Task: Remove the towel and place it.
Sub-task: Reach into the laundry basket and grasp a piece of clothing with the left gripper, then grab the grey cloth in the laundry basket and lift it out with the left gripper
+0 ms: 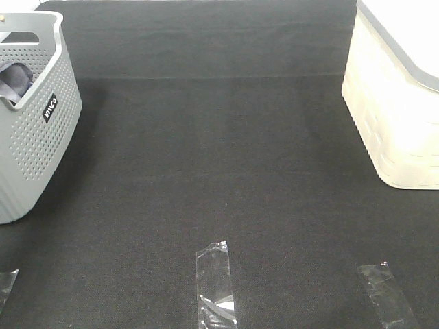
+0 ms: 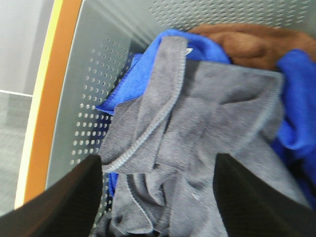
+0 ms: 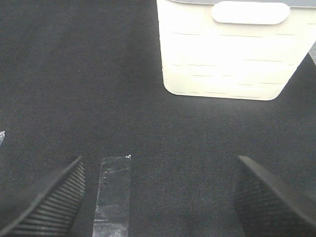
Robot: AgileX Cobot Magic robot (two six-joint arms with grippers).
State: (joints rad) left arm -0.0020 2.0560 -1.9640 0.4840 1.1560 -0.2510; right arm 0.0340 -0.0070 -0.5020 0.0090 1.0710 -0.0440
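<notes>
The grey-lavender towel [image 2: 197, 138] lies crumpled in the grey perforated basket [image 2: 94, 98], on top of a bright blue cloth [image 2: 296, 98] and a brown cloth [image 2: 247, 42]. My left gripper [image 2: 158, 197] is open just above the towel, with one finger [image 2: 64, 202] on each side of it. From the exterior high view only a fold of the towel [image 1: 14, 79] shows inside the basket [image 1: 41, 144] at the far left, and neither gripper is in view there. My right gripper [image 3: 158, 197] is open and empty above the black mat.
A white bin [image 1: 398, 110] stands at the right edge and also shows in the right wrist view [image 3: 227, 59]. Clear tape strips [image 1: 214, 284] [image 1: 385, 291] lie on the black mat near the front, one of them under the right gripper [image 3: 113, 192].
</notes>
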